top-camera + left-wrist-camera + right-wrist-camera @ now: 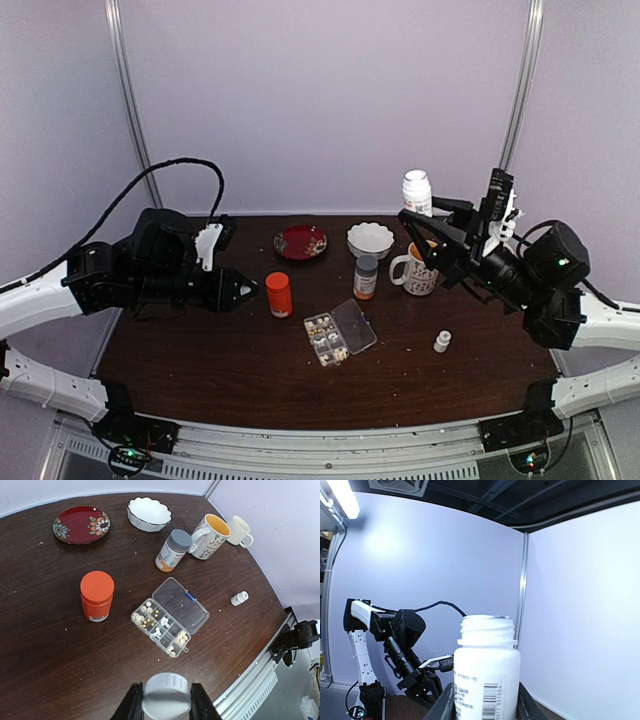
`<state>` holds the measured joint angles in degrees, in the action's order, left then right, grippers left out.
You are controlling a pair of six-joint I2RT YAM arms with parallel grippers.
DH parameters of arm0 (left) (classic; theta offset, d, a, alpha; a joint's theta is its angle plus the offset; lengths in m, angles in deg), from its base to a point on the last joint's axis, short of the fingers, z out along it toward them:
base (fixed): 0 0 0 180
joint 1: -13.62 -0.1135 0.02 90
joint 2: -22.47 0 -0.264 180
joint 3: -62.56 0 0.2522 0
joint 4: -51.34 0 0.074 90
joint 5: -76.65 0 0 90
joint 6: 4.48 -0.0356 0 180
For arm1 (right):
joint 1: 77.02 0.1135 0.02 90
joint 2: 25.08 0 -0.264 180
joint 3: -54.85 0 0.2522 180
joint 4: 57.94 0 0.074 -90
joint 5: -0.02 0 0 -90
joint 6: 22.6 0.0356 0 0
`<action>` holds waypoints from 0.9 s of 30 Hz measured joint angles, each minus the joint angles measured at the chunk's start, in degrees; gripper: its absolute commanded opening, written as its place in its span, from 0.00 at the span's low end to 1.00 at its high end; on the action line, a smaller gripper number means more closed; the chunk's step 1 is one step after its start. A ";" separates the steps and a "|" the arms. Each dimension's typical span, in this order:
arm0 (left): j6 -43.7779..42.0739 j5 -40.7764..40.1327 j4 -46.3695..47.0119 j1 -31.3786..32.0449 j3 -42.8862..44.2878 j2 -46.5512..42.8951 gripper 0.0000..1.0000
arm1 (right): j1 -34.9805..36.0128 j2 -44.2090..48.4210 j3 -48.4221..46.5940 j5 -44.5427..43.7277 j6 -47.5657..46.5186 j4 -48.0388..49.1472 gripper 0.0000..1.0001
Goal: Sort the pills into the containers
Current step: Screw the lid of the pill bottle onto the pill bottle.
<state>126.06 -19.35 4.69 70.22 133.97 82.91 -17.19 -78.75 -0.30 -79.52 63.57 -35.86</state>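
Observation:
The clear pill box (186, 608) lies open on the dark table, its lid folded back to the right. Pills (161, 625) in white, cream and yellow fill several of its containers (148, 617). My left gripper (166, 703) is raised above the near table edge, shut on a white screw cap (166, 695). In the top view it (243, 290) is left of the box (340, 333). My right gripper (485, 706) is shut on an uncapped white bottle (486, 667), held upright high above the mug (417, 270) at the back right (417, 192).
An orange-red bottle (97, 595) stands left of the box, and a grey-capped bottle (173, 550) behind it. Further back are a red plate (81, 524), a white bowl (149, 513) and two mugs (239, 530). A small white bottle (239, 598) stands right of the box.

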 measured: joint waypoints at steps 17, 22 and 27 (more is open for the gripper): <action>5.20 21.40 8.87 0.00 3.96 0.35 0.00 | 5.86 -14.25 1.07 2.45 -6.67 -2.16 0.00; 8.39 26.91 14.10 0.00 3.91 0.35 0.01 | 8.35 -17.90 -1.36 0.90 -8.90 -6.32 0.00; 10.49 30.51 18.88 0.00 3.28 0.35 0.02 | 9.88 -20.65 -4.48 -0.46 -9.97 -8.74 0.00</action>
<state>136.55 11.17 23.58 70.22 137.25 83.26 -7.31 -99.41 -4.78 -79.98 53.60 -44.61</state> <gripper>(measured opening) 0.263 0.324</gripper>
